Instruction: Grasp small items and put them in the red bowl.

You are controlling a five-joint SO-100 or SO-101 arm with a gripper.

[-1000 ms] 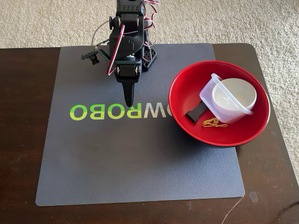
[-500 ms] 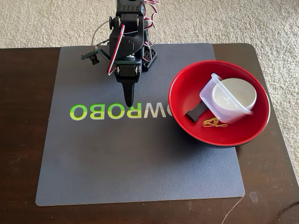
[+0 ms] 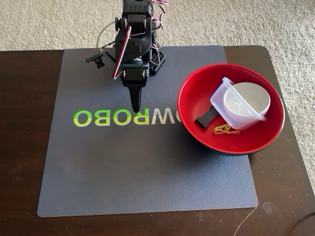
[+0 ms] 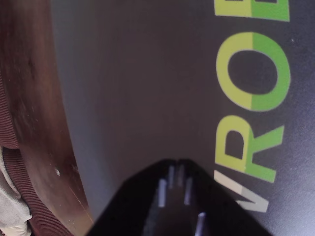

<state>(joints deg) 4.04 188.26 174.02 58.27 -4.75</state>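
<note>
Four small items lie in the red bowl (image 3: 268, 140) while the empty end effector (image 3: 135, 106) hangs clenched over the mat (image 3: 123, 172).

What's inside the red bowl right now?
In the fixed view the red bowl holds a clear square container with a small white bowl in it, a black bow-tie piece and a yellow clothespin. Anything beneath the container is hidden.

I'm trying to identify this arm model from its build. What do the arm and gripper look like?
The arm is black plastic with boxy servo housings, a red-and-white cable looping down its side and loose wires at the top. The gripper is black, tapering to a narrow point.
</note>
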